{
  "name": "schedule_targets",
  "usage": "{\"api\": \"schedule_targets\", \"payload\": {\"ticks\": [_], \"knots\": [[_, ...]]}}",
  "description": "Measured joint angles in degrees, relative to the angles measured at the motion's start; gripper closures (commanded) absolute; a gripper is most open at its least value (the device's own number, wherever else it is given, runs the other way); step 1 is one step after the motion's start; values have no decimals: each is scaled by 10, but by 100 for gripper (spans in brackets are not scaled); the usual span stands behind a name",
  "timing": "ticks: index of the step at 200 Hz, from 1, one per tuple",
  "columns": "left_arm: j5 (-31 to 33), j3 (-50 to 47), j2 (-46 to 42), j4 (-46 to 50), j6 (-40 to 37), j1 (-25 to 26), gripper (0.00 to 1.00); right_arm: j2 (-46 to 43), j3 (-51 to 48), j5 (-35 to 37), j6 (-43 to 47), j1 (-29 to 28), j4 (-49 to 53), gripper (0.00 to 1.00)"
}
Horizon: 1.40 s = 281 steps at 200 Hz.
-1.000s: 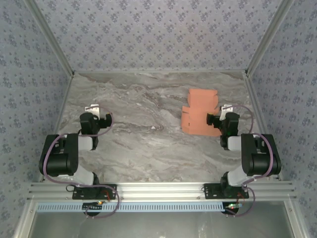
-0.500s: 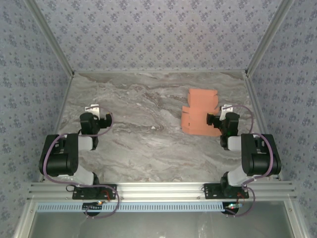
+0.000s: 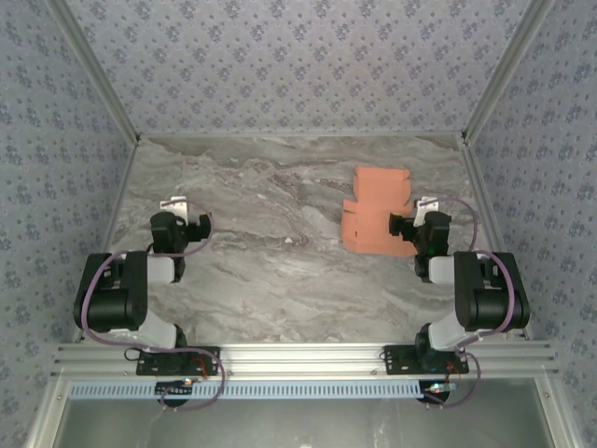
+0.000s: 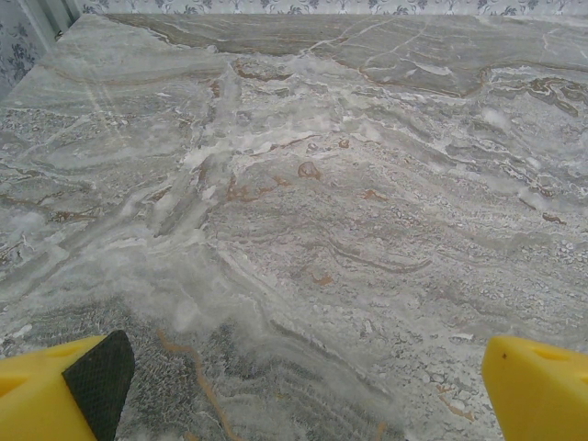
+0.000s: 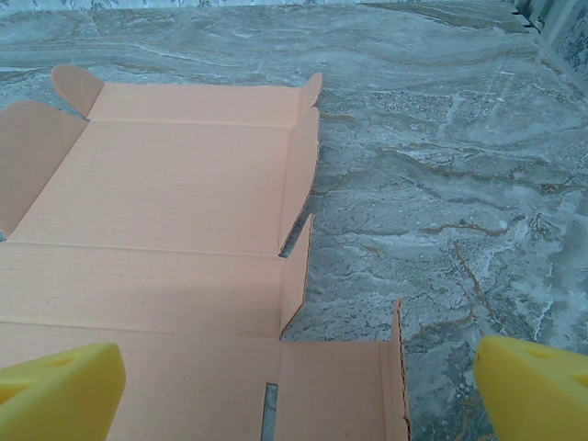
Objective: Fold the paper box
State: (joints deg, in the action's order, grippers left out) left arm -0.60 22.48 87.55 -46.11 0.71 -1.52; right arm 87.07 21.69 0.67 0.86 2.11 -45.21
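The paper box (image 3: 378, 212) is a flat salmon-orange notched sheet lying on the right part of the marble table. In the right wrist view the paper box (image 5: 165, 239) spreads out flat with its side flaps slightly raised and a small slot near its near edge. My right gripper (image 3: 399, 224) hovers over the sheet's near right edge, and my right gripper (image 5: 299, 404) stands open, its yellow fingertips (image 5: 60, 390) wide apart above the cardboard. My left gripper (image 3: 173, 207) rests on the left side, far from the sheet; my left gripper (image 4: 308, 395) is open over bare marble.
The marble tabletop (image 3: 270, 252) is bounded by patterned walls on three sides and by an aluminium rail (image 3: 298, 357) at the near edge. Both arm bases sit at that rail.
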Motion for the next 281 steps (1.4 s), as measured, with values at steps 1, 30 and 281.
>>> {"api": "schedule_targets", "payload": {"ticks": [1, 30, 281], "knots": [[0, 0, 0, 0, 0, 0, 1, 0, 0, 0, 0, 0, 0, 0], [10, 0, -1, 0, 4, 0, 1, -5, 0, 31, -5, -2, 4, 0], [-16, 221, -323, 684, 344, 65, 1, 77, 379, 25, -172, 11, 793, 74]]}}
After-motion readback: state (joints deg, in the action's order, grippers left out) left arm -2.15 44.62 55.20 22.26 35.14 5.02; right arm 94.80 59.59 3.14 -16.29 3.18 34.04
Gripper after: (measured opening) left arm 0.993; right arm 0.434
